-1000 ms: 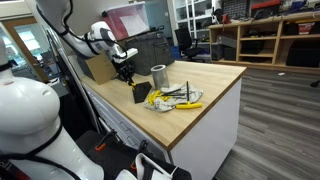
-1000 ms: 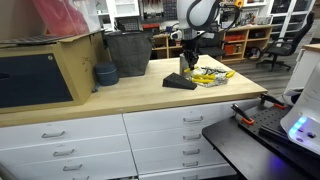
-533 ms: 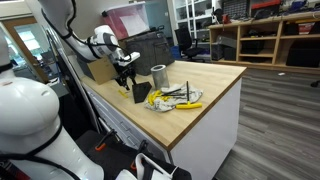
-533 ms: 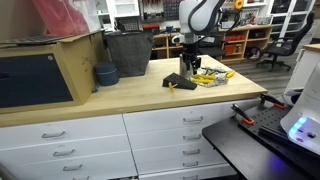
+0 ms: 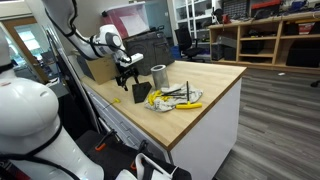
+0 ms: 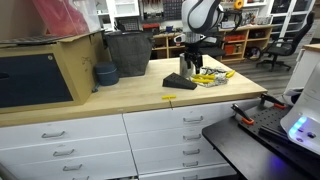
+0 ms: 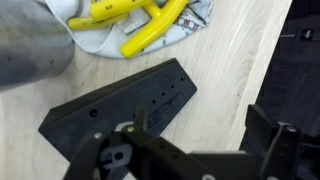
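My gripper (image 5: 128, 72) (image 6: 190, 62) (image 7: 200, 135) hangs open over the wooden counter (image 6: 120, 98), with nothing between its fingers (image 7: 135, 125). Right below it lies a black wedge-shaped block (image 7: 120, 105) (image 5: 141, 93) (image 6: 180, 81) with small holes in its face. One jaw stands above the block's edge and the other over bare wood. A small yellow piece (image 6: 168, 98) lies on the counter near its front edge, apart from the gripper.
Yellow-handled tools on a white cloth (image 7: 140, 25) (image 5: 178, 98) (image 6: 210, 75) lie beside the block, and a grey metal cup (image 5: 158, 75) (image 7: 30, 50) stands close by. A black bin (image 6: 128, 52), a blue bowl (image 6: 105, 73) and a cardboard box (image 6: 40, 70) stand further along. Drawers (image 6: 190, 135) sit below.
The jaws have opened wide. The small yellow piece left the gripper and dropped to the counter's front edge. The gripper stayed over the black block.
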Controlling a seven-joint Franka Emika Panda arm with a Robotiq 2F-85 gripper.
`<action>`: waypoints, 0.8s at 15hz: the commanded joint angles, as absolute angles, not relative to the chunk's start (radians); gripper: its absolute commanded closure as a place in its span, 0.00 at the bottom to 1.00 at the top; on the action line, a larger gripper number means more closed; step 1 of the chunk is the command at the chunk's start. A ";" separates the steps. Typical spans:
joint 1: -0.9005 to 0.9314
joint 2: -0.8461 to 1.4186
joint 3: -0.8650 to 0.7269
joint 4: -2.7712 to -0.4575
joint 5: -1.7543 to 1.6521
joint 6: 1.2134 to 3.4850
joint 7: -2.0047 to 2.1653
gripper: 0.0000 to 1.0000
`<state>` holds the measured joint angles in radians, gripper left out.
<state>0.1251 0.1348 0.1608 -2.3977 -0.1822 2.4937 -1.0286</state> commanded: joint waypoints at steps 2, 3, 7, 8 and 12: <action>0.119 0.177 0.138 -2.343 -0.196 2.397 -0.883 0.00; 0.119 0.188 0.137 -2.337 -0.188 2.384 -0.854 0.00; 0.123 0.219 0.165 -2.318 -0.145 2.360 -0.848 0.00; 0.127 0.229 0.176 -2.304 -0.134 2.352 -0.848 0.00; 0.141 0.259 0.214 -2.257 -0.114 2.335 -0.847 0.00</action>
<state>0.1282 0.2358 0.1924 -2.3097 -0.1253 2.3779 -0.8698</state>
